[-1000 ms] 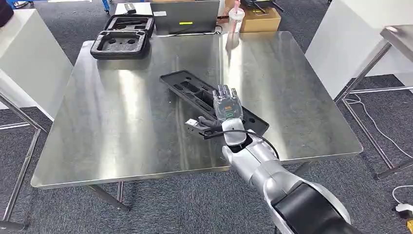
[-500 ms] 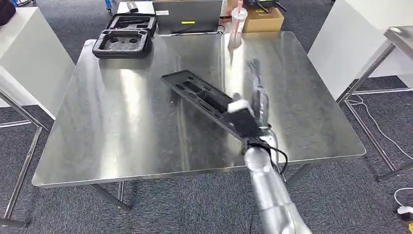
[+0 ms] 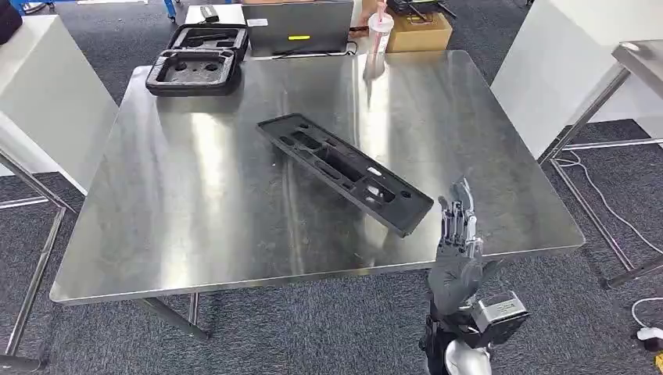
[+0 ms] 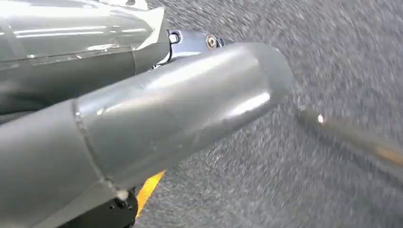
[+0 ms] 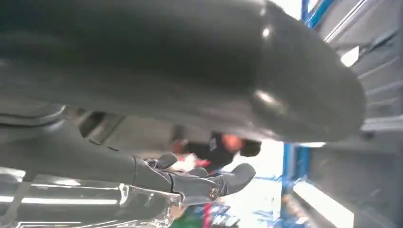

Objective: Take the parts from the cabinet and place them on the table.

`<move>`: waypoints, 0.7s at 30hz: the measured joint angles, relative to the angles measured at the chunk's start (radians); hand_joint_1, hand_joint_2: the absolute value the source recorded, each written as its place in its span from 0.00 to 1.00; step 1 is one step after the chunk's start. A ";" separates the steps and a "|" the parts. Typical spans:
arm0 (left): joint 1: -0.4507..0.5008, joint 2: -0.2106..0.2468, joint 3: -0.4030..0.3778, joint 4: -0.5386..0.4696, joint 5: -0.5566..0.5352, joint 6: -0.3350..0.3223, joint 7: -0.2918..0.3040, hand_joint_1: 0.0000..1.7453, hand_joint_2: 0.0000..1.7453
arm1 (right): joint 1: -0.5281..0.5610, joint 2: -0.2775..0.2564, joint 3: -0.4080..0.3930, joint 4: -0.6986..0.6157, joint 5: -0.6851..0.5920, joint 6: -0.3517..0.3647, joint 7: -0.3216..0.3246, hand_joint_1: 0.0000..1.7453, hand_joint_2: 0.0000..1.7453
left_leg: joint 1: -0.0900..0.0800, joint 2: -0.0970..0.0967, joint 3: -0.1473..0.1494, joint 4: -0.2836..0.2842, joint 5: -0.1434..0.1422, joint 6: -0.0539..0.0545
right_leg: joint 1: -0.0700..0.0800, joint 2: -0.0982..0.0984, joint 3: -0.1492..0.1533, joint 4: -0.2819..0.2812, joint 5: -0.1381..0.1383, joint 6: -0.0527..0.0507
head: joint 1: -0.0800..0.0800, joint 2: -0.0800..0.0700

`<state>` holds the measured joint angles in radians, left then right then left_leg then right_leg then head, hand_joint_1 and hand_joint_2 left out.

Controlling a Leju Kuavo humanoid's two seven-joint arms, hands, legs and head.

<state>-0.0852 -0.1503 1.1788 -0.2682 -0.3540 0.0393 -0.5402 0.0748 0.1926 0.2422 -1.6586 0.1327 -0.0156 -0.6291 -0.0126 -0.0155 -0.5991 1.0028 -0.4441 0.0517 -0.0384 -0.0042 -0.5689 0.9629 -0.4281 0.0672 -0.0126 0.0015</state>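
A long black moulded part (image 3: pixel 344 169) lies flat and slantwise in the middle of the steel table (image 3: pixel 195 203). In the head view my right hand (image 3: pixel 460 250) is raised at the table's front edge, just off the part's near end. Its fingers point up and apart and hold nothing. The right wrist view shows the same hand's dark fingers (image 5: pixel 209 183) stretched out with nothing in them. In the left wrist view a thick grey part of my left hand (image 4: pixel 166 114) hangs over grey carpet, and its fingers are hidden.
An open black foam case (image 3: pixel 197 58) sits at the table's far left corner. Behind the table are a grey laptop (image 3: pixel 297 27), a cup with a straw (image 3: pixel 380 31) and a cardboard box (image 3: pixel 422 31). White tables flank both sides. Cables lie on the floor at right.
My right hand has let go of the black part and drawn back from over it to the table's front edge, turning its fingers upward. The part stays on the table.
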 joint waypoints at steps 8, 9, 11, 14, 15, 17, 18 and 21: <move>0.001 -0.015 0.049 -0.007 0.016 -0.010 0.008 0.00 0.00 | 0.012 -0.004 -0.035 0.030 0.001 0.000 0.003 0.00 0.00 | -0.002 0.008 -0.004 -0.016 0.024 0.030 | 0.008 0.002 -0.128 0.344 -0.180 -0.024 | 0.010 0.000; 0.001 -0.016 0.053 -0.008 0.018 -0.019 0.008 0.00 0.00 | 0.012 -0.005 -0.036 0.035 0.005 0.000 0.006 0.00 0.00 | -0.004 0.008 -0.008 -0.015 0.028 0.030 | 0.011 0.002 -0.111 0.330 -0.172 -0.019 | 0.009 0.000; 0.001 -0.018 0.059 -0.008 0.018 -0.037 0.006 0.00 0.00 | 0.011 -0.005 -0.037 0.049 0.014 -0.002 0.006 0.00 0.00 | -0.004 0.006 -0.014 -0.015 0.035 0.024 | 0.017 0.001 -0.007 0.168 -0.122 -0.012 | 0.009 0.000; 0.001 -0.021 0.061 -0.011 0.014 -0.055 -0.001 0.00 0.00 | 0.007 -0.004 -0.037 0.069 0.026 -0.008 0.007 0.00 0.00 | -0.007 0.004 -0.020 -0.014 0.048 0.005 | 0.031 0.005 0.090 0.023 -0.076 -0.027 | 0.007 0.000; 0.002 -0.021 0.061 -0.012 0.008 -0.064 -0.002 0.00 0.00 | 0.006 -0.004 -0.038 0.074 0.026 -0.012 0.006 0.00 0.00 | -0.006 0.004 -0.020 -0.007 0.049 0.002 | 0.031 0.005 0.074 0.011 -0.079 -0.032 | 0.008 0.000; 0.002 -0.021 0.061 -0.014 0.002 -0.075 -0.002 0.00 0.00 | 0.005 -0.003 -0.040 0.083 0.026 -0.018 0.008 0.00 0.00 | -0.004 0.004 -0.021 -0.016 0.055 -0.013 | 0.031 0.005 0.071 0.006 -0.075 -0.046 | 0.010 0.000; 0.003 -0.019 0.061 -0.015 0.000 -0.080 -0.002 0.00 0.00 | 0.005 0.000 -0.041 0.086 0.026 -0.019 0.008 0.00 0.00 | 0.000 0.003 -0.026 -0.009 0.048 -0.018 | 0.010 0.002 0.068 0.001 -0.063 -0.060 | 0.009 0.000; 0.007 -0.020 0.060 -0.016 -0.004 -0.085 0.003 0.00 0.00 | 0.009 0.003 -0.046 0.093 0.025 -0.021 0.008 0.00 0.00 | 0.012 0.007 -0.098 0.193 -0.140 -0.046 | 0.011 0.000 0.048 0.002 -0.036 -0.079 | 0.000 0.000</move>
<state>-0.0785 -0.1701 1.2390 -0.2838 -0.3582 -0.0458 -0.5375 0.0835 0.1953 0.1965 -1.5652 0.1579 -0.0366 -0.6214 -0.0010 -0.0081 -0.6967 1.1954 -0.5837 0.0055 -0.0275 -0.0044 -0.5204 0.9647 -0.4643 -0.0118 -0.0126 0.0015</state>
